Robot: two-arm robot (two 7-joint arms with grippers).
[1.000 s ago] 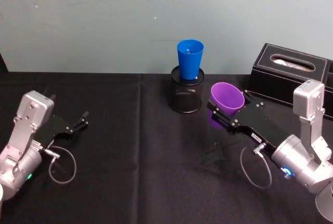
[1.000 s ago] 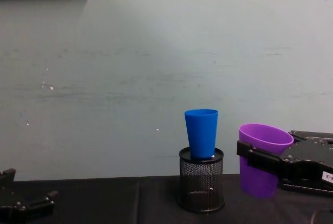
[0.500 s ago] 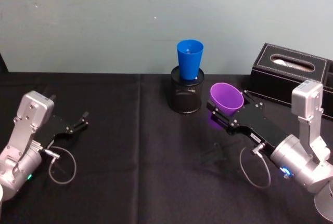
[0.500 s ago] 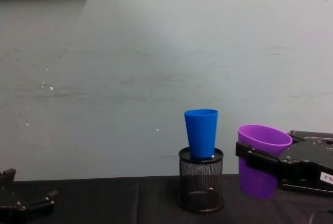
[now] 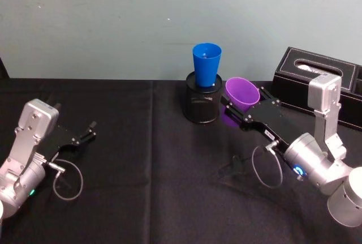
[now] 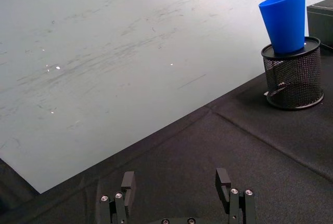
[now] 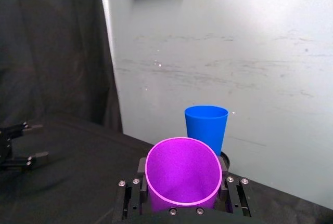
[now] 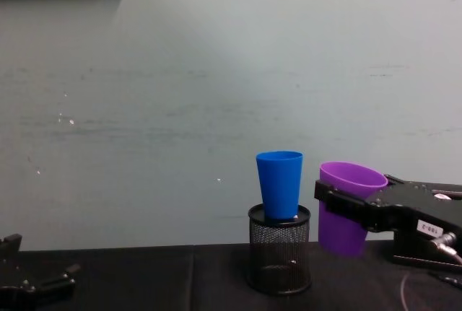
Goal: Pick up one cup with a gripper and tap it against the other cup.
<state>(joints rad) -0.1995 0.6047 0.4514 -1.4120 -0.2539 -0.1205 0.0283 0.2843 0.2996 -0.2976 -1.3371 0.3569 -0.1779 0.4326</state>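
The right claw (image 5: 243, 99) is clamped on the purple cup (image 5: 242, 90), one flat black jaw on each side of the cup wall just under the rim. It holds the cup off the desk (image 5: 153, 170), right of centre in the head view. In the chest view the cup hangs slightly tilted, at about the height of the blue cup (image 5: 206, 63) and just to the right of it. A thin strip of wall shows between the two, so they are apart.

The blue cup stands upright with its base on top of the black wire-mesh pen holder (image 5: 202, 108), which sits on the desk near the wall, at centre frame. In the right wrist view the purple cup's open mouth faces the camera, with the blue cup behind it.

A blue ring (image 5: 296, 170) glows on the right arm's silver wrist, and a cable loops beside it. A small white label (image 8: 429, 229) sits on the claw's black body in the chest view; its print is too small to read.

The left claw (image 5: 89, 131) rests low at the left of the head view, its fingers (image 6: 127, 182) spread apart and holding nothing.

A black tissue box (image 5: 314, 77) stands at the right edge, behind the right arm. Both cups are plain, with no writing.
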